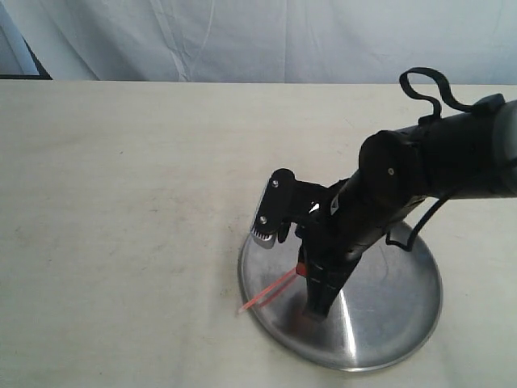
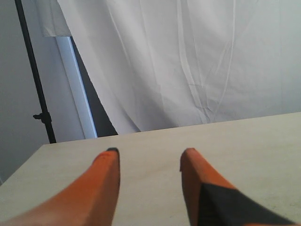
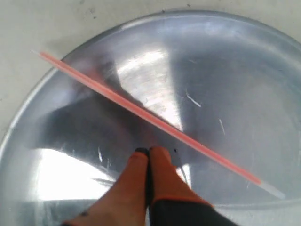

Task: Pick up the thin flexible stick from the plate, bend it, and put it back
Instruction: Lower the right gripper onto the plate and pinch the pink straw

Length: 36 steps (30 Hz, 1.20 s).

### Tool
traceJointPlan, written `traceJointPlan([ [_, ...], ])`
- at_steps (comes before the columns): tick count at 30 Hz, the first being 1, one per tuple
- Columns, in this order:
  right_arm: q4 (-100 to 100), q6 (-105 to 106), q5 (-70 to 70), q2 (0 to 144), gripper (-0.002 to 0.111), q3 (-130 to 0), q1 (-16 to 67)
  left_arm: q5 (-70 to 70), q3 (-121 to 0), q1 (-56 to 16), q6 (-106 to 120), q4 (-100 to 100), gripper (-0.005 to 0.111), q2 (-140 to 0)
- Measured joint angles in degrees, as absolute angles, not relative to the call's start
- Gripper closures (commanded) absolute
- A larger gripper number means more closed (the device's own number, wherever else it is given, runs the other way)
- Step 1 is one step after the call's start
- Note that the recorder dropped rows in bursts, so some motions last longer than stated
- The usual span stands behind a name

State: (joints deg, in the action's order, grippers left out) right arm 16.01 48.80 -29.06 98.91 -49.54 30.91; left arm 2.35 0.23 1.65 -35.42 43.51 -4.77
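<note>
Right fingers [image 3: 136, 183] pinched empty over shiny plate [image 3: 235, 70]; left fingers [image 2: 101, 188] spread above cream table [image 2: 244, 141].

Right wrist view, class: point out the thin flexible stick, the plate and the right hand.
thin flexible stick [image 3: 155, 121]: right wrist view, middle of its orange-red length.
plate [image 3: 235, 84]: right wrist view, bare shiny surface.
right hand [image 3: 149, 150]: right wrist view, where its shut fingertips meet.

Stick [image 3: 150, 117] across plate [image 3: 244, 70] on table [image 1: 121, 202]
</note>
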Motion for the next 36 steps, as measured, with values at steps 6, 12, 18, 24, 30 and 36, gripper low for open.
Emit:
traceJointPlan([
  [6,16.58,49.27,-28.96,98.91,0.097,-49.54,31.98,2.35,0.23,1.65,-35.42,43.51,0.065,-4.77],
  [12,16.13,58.07,-26.39,98.91,0.049,-49.54,34.94,2.35,0.23,1.65,-35.42,43.51,0.065,-4.77],
  [18,12.34,62.65,-21.35,98.91,0.053,-49.54,35.83,2.35,0.23,1.65,-35.42,43.51,0.065,-4.77],
  [24,9.65,63.07,-22.03,99.51,0.053,-49.54,35.83,2.35,0.23,1.65,-35.42,43.51,0.065,-4.77],
  [30,9.53,63.18,-22.60,104.05,0.053,-49.54,35.83,2.35,0.23,1.65,-35.42,43.51,0.065,-4.77],
  [36,9.69,63.18,-17.80,105.75,0.061,-49.64,35.95,2.35,0.23,1.65,-35.42,43.51,0.065,-4.77],
])
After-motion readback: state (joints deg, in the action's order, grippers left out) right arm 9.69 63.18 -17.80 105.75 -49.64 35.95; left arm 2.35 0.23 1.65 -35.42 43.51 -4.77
